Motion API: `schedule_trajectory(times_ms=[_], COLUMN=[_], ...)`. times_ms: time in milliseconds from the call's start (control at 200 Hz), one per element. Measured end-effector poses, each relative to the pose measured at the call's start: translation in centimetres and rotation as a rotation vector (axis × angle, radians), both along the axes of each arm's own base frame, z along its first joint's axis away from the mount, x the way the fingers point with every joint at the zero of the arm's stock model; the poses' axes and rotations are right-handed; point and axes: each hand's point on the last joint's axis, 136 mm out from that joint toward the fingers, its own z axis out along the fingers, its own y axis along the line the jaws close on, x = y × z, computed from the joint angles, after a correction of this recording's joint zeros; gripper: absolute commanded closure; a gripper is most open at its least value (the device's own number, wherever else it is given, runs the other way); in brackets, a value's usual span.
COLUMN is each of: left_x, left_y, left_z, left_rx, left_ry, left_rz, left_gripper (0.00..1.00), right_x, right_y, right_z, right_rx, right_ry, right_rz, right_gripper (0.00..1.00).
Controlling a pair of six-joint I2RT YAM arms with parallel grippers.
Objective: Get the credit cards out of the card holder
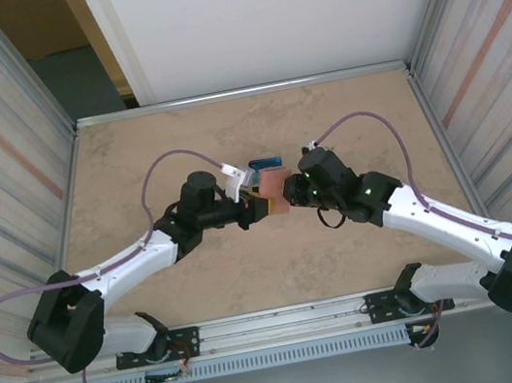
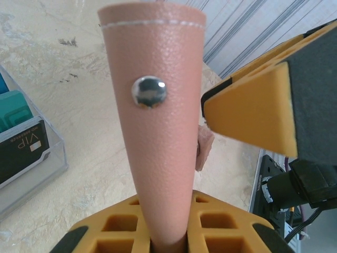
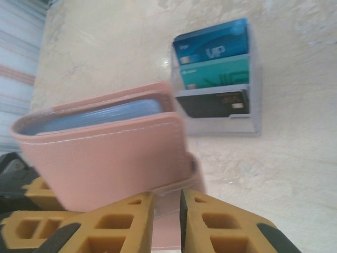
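1. Hanging over the middle of the table (image 1: 133,163), folded nearly shut: holder (image 3: 105,153), pinkish-tan grained leather, pale stitching, blue-grey lining peeking at the open edge, strap flap bearing a silver snap (image 2: 149,91).
2. Standing tiered in a clear stand (image 3: 221,125) just beyond: cards (image 3: 213,59), blue rearmost, teal in the middle, black foremost, faces showing.

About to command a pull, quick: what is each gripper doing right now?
Left gripper: closed on the folded body of the card holder.
Right gripper: slightly open at the card holder.
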Motion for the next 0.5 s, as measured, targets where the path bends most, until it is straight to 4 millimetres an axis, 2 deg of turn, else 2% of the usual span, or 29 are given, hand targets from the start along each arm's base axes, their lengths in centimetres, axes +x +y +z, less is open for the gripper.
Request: schedule_trajectory(times_ms=[105,246,381,501], left_x=[0.2,0.2,0.2,0.2], left_y=[0.2,0.1,0.1,0.1], left_z=[0.2,0.5,0.6,0.6], left_rx=[-0.006,-0.015,-0.019,-0.021], left_ry=[-0.005,-0.013,-0.01,-0.005], left_rz=[0.005,0.003,0.005,0.007], left_gripper=[1.0,1.0,1.0,1.0], right_x=[0.0,-0.1,-0.5,-0.8], right_y=[-1.0,-1.0,-0.4,1.0], right_z=[-0.7,-0.6,-0.2,1.5], right_rx=[-0.038,-0.05,-0.052,-0.053], right_ry=[0.006,-0.005,-0.016,-0.046], right_rz=[-0.013,0.006,0.054,0.103], right_gripper=[0.78,0.74,0.73,0.72])
